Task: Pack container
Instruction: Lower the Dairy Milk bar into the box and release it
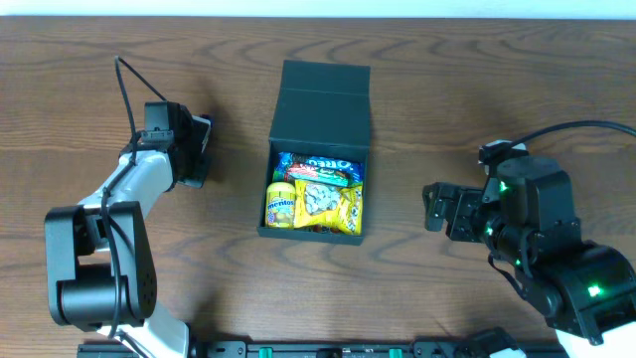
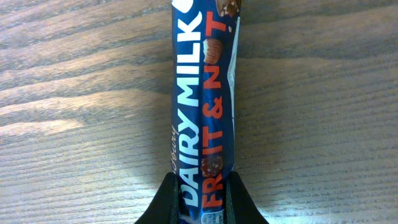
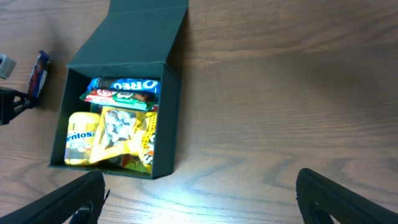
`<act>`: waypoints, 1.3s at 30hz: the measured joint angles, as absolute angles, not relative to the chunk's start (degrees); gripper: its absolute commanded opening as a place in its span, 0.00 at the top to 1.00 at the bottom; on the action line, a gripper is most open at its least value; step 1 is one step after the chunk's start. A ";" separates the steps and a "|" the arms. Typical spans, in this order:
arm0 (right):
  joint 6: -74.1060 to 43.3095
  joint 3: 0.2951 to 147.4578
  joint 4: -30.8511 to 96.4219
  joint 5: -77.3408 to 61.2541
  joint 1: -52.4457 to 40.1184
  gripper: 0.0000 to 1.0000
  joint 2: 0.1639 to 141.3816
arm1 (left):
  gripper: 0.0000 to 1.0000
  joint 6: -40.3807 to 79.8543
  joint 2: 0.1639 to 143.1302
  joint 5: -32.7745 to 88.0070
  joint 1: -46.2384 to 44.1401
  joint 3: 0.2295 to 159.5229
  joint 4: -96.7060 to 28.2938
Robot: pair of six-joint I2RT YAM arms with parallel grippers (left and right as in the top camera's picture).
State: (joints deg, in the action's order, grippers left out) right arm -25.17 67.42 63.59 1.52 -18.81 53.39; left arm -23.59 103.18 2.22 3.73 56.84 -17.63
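The dark teal-green container (image 1: 308,235) stands open at the table's middle, its flap lid (image 1: 325,97) laid back. Inside are an Oreo pack (image 1: 316,163), a yellow Mentos tub (image 1: 280,204) and yellow snack bags (image 1: 333,207). My left gripper (image 1: 197,151) is left of the container, apart from it. In the left wrist view it (image 2: 204,202) is shut on a blue Dairy Milk Fruit & Nut bar (image 2: 205,93) above the wood. My right gripper (image 1: 433,209) is open and empty right of the container. The right wrist view shows its jaws (image 3: 199,199) wide apart, the container (image 3: 169,124) and the bar (image 3: 38,74).
The wooden table (image 1: 477,89) spreads on all sides of the container. A black cable (image 1: 127,94) runs along the left arm and another (image 1: 566,127) loops to the right arm. A black rail (image 1: 328,348) lies along the front edge.
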 measured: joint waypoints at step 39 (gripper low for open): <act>-25.17 67.42 64.12 2.42 -18.81 0.02 53.39 | 0.05 -69.73 87.99 19.66 -19.62 60.62 -22.26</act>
